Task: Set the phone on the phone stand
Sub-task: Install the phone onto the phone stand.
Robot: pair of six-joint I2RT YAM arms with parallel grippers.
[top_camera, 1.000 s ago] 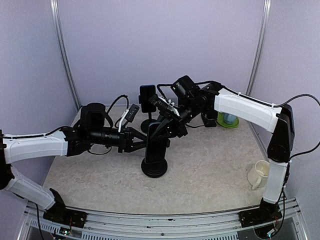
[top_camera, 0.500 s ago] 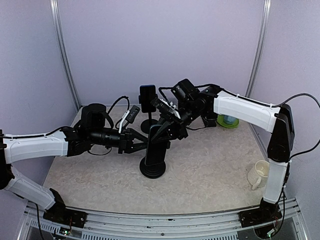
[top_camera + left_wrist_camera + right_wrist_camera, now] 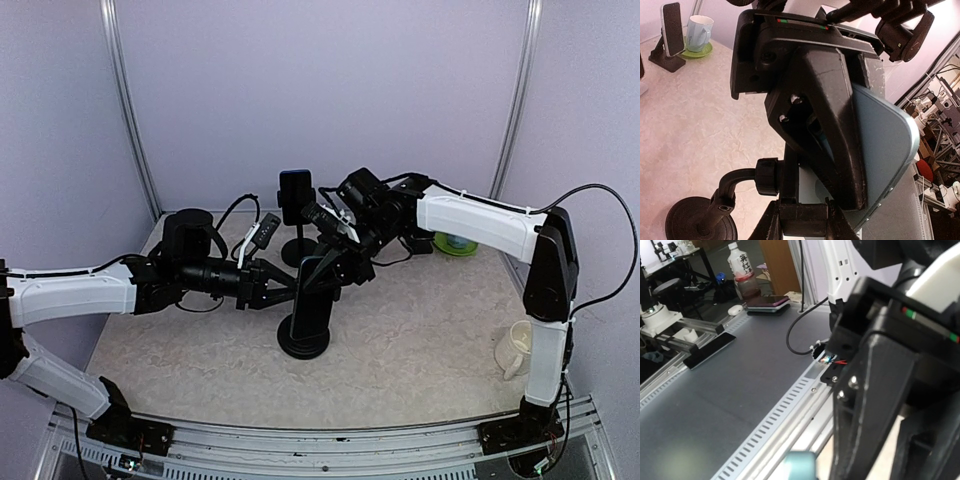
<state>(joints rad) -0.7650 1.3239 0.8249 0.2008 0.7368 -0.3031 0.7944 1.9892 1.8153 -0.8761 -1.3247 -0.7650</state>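
The black phone stand [image 3: 304,342] rests on its round base mid-table. My left gripper [image 3: 283,285] reaches in from the left and is shut on the bracket behind the stand's cradle [image 3: 810,212]. The phone [image 3: 885,145], light blue, lies against the cradle, tilted back. My right gripper [image 3: 335,263] comes from the right and is shut on the phone's upper end. One of its black fingers [image 3: 832,125] lies across the phone. In the right wrist view only a teal corner of the phone [image 3: 801,466] shows, beside a dark finger [image 3: 872,410].
A second stand holding a dark phone [image 3: 295,200] is behind the grippers. A green saucer with a cup [image 3: 457,241] sits at the back right. A cream mug [image 3: 517,348] stands near the right arm's post. A small wedge stand with a phone [image 3: 671,25] is beside the saucer.
Both grippers, the phone and the stand have shifted slightly left and toward the near edge. The right arm has stretched further left. Neither grip has changed.
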